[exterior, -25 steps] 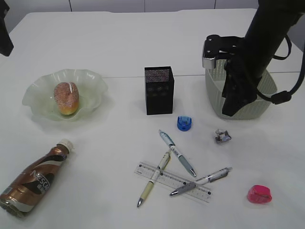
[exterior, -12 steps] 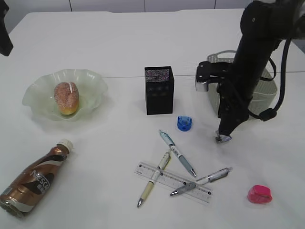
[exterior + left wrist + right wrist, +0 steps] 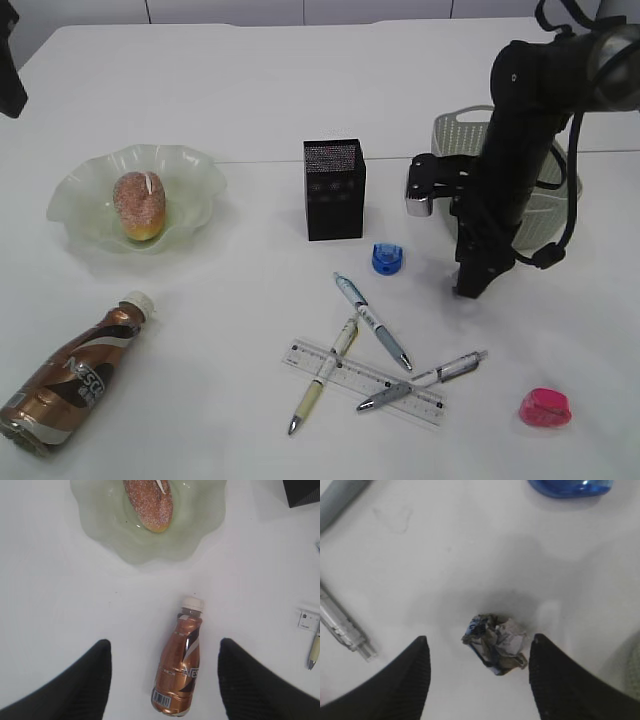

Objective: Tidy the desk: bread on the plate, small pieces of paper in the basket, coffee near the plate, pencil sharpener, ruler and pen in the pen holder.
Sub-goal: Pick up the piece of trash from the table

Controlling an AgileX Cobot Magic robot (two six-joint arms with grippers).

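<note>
Right gripper (image 3: 476,680) hovering spread apart around the paper scrap (image 3: 496,642) beside the basket (image 3: 456,130), needing closing, then lifting basketward.

White table (image 3: 250,80), perhaps pale panelled wall (image 3: 300,10) behind.

Bright even overhead light; soft faint shadows; right wrist view blurred close-up.

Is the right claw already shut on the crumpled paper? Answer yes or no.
No: in the right wrist view the right claw stands open, its fingers either side of the crumpled paper, which lies on the table untouched.
</note>
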